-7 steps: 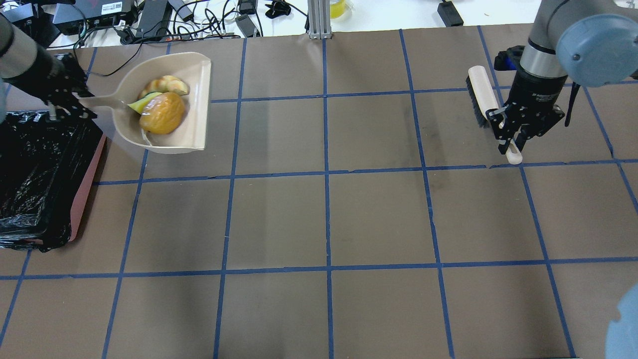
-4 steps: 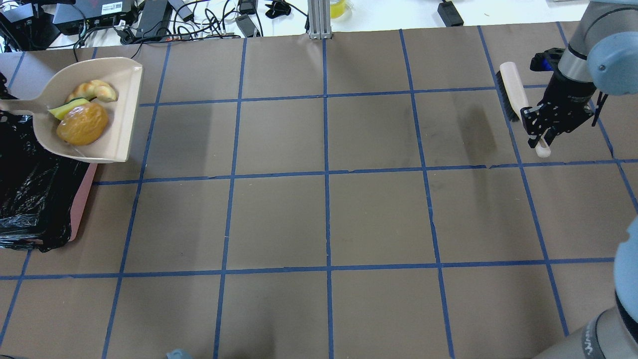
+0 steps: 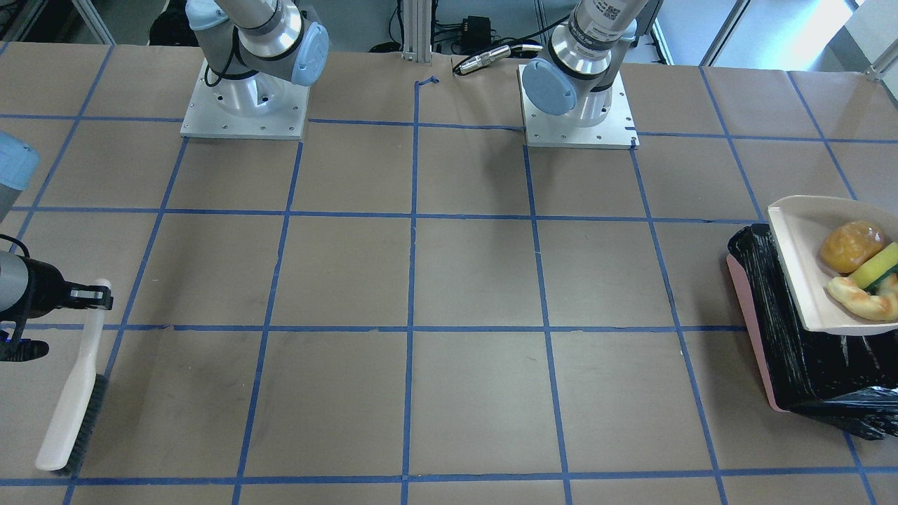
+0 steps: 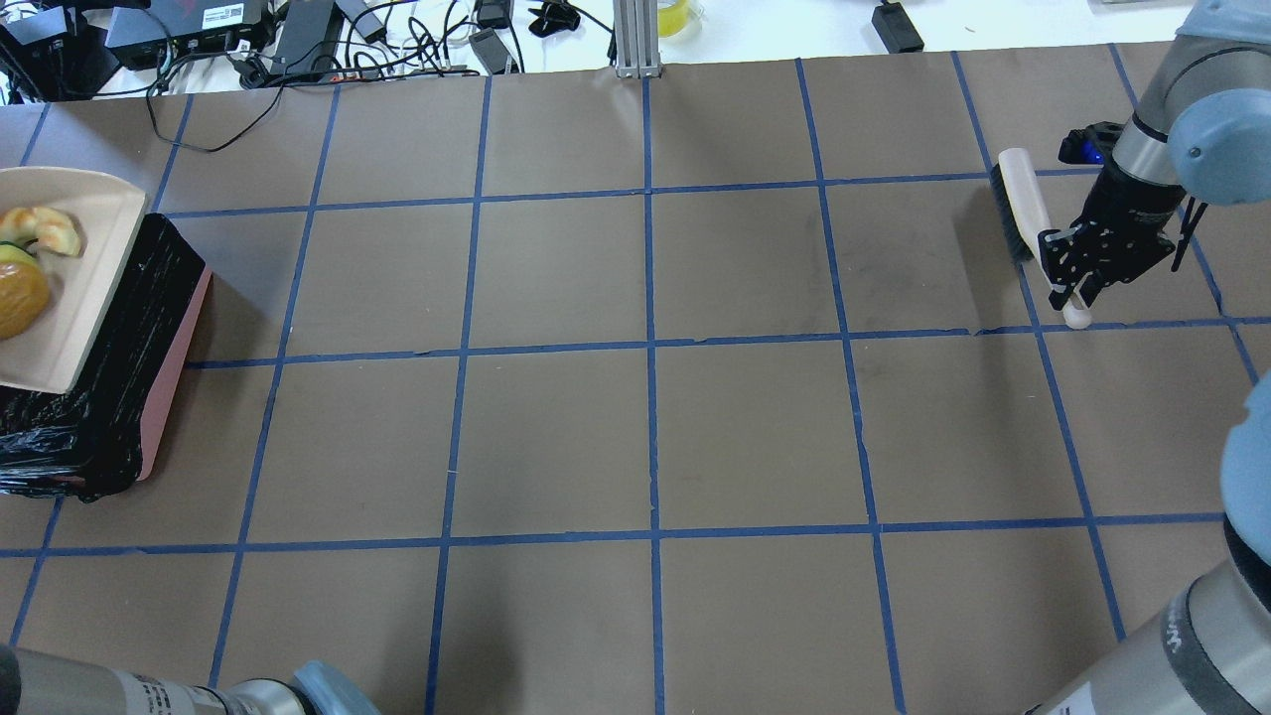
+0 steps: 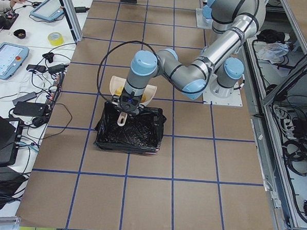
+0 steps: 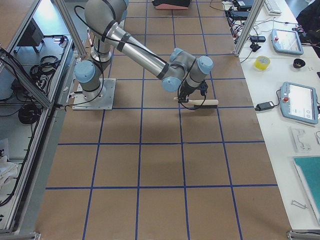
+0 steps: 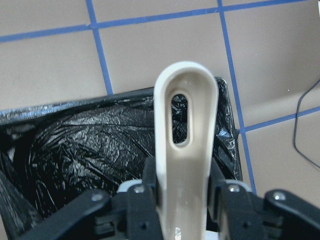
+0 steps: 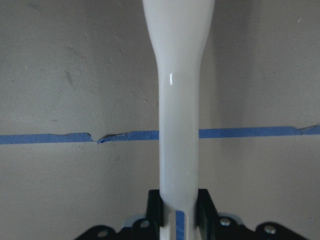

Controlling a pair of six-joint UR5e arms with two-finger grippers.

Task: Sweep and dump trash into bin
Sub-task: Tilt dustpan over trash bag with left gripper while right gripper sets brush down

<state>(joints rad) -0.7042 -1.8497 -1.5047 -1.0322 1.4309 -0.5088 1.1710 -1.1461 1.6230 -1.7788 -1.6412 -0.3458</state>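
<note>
The beige dustpan (image 4: pixel 70 298) hangs over the bin (image 4: pixel 129 338), a pink box lined with black plastic, at the table's left end. In the pan lie the amber lump (image 3: pixel 851 245), the yellow-green wedge (image 3: pixel 877 265) and the cream crescent (image 3: pixel 859 298). My left gripper (image 7: pixel 182 200) is shut on the dustpan handle (image 7: pixel 185 125), with the bin's bag (image 7: pixel 75 155) below it. My right gripper (image 4: pixel 1077 283) is shut on the brush handle (image 8: pixel 182 125). The brush (image 4: pixel 1018 199) is held above the table at the far right.
The brown table has a blue tape grid (image 4: pixel 650 348). Cables and power bricks (image 4: pixel 298 35) lie along the far edge. The two arm bases (image 3: pixel 575 105) stand at the near edge. The bin's pink wall (image 3: pixel 754 330) faces the table's middle.
My left arm has carried the dustpan with the trash leftward, from beside the bin to over it. My right gripper has moved the brush a little to the right.
</note>
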